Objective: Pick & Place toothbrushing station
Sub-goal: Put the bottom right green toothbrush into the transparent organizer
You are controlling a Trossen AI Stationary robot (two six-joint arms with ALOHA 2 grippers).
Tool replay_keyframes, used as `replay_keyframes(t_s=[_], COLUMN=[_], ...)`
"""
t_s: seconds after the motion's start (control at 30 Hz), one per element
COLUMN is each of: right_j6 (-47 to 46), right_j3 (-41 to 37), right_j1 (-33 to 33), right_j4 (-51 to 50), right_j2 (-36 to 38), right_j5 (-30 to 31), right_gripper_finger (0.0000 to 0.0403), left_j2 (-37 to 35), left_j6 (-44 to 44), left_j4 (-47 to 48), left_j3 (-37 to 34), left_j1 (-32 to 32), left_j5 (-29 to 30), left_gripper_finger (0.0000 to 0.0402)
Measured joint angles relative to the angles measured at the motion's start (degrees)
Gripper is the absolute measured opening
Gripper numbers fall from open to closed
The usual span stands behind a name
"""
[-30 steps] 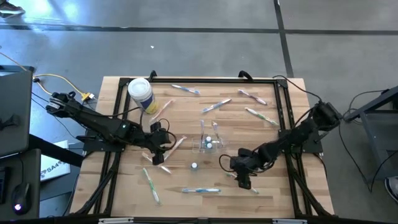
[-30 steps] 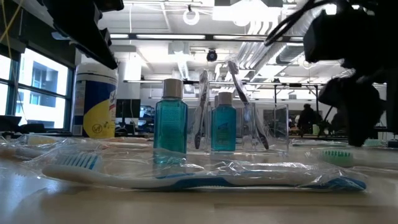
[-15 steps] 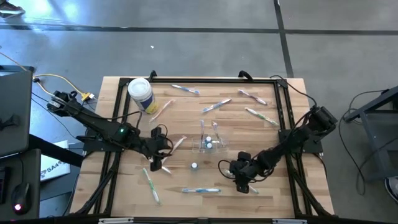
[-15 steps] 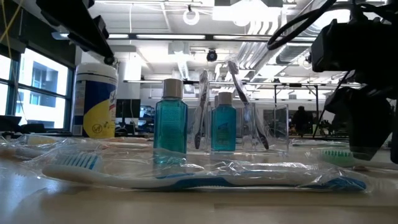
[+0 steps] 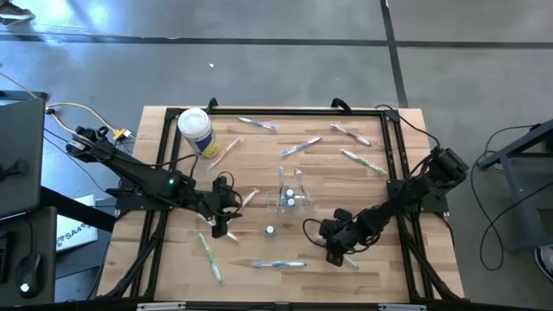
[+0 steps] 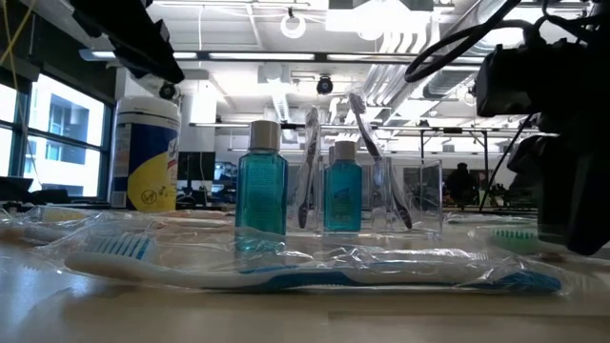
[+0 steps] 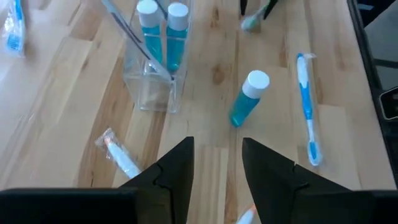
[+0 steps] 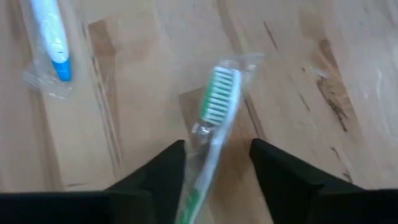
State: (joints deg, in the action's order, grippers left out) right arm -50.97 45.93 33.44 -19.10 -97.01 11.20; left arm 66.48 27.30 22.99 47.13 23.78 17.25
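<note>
A clear cup (image 5: 289, 197) stands mid-table holding two blue tubes and some toothbrushes; it also shows in the left wrist view (image 7: 152, 87). A blue white-capped tube (image 5: 270, 231) stands alone near it. My right gripper (image 8: 217, 146) is open and low over the table. Its fingers stand on either side of a wrapped green toothbrush (image 8: 214, 115) that lies flat on the wood. My left gripper (image 7: 216, 165) is open and empty above the table, left of the cup. A wrapped pink toothbrush (image 7: 118, 155) lies beside it.
A white-lidded canister with a yellow label (image 5: 195, 130) stands at the far left. A wrapped blue toothbrush (image 5: 278, 264) lies near the front edge, a green one (image 5: 210, 257) at the front left, and several more lie along the far side. A black frame (image 5: 259, 112) borders the table.
My right gripper has gone down toward the table, over the green toothbrush. My left gripper has gone a little toward the table's near edge.
</note>
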Motion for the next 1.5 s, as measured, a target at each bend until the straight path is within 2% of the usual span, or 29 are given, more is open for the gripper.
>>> replay_keyframes(t_s=[0.23,0.27,0.47,0.63,0.83,0.93,1.07,1.17,1.27,1.33,1.4,1.5], right_j6=[0.0,-0.3,-1.7,-3.2,-2.9,-1.7,-0.2,3.5,6.1,5.2,2.0,-3.2], right_j3=[-0.1,-0.1,0.3,2.4,5.6,5.7,5.8,5.8,3.9,1.9,0.0,-2.9], right_j1=[-0.6,-0.7,-0.5,-0.2,1.6,3.7,7.5,10.8,13.3,13.9,13.3,11.9], right_j4=[0.5,0.5,0.1,-5.7,-9.6,-9.6,-11.6,-10.9,-8.7,-8.1,-8.1,-8.2], right_j2=[0.0,0.0,0.3,2.5,8.0,12.5,18.2,21.2,22.3,22.9,23.4,23.3], right_j5=[-2.2,-2.8,-2.7,-4.0,4.6,11.9,26.5,41.8,59.8,68.3,72.8,74.0], right_gripper_finger=[0.0023,0.0016,0.0008,0.0007,0.0006,0.0005,0.0006,0.0006,0.0007,0.0007,0.0006,0.0006], left_j2=[2.8,3.5,6.7,7.8,7.7,7.7,7.7,7.7,7.7,7.7,7.7,7.7], left_j6=[-0.8,-1.2,-1.5,-1.4,-1.4,-1.4,-1.5,-1.5,-1.5,-1.5,-1.5,-1.5], left_j4=[0.6,0.1,-0.1,0.0,-0.6,-0.5,-0.5,-0.5,-0.5,-0.5,-0.4,-0.5], left_j3=[-0.1,-0.1,-0.1,-0.1,-0.1,-0.1,-0.1,-0.1,-0.1,-0.1,-0.1,-0.1], left_j1=[-0.1,-0.1,-0.1,-0.1,-0.1,-0.1,-0.1,-0.1,-0.1,-0.1,-0.1,-0.1], left_j5=[-0.2,-0.2,-0.2,-0.5,-0.6,-0.6,-0.6,-0.6,-0.7,-0.7,-0.7,-0.7], left_gripper_finger=[0.0135,0.0135,0.0135,0.0135,0.0135,0.0135,0.0136,0.0136,0.0136,0.0136,0.0136,0.0136])
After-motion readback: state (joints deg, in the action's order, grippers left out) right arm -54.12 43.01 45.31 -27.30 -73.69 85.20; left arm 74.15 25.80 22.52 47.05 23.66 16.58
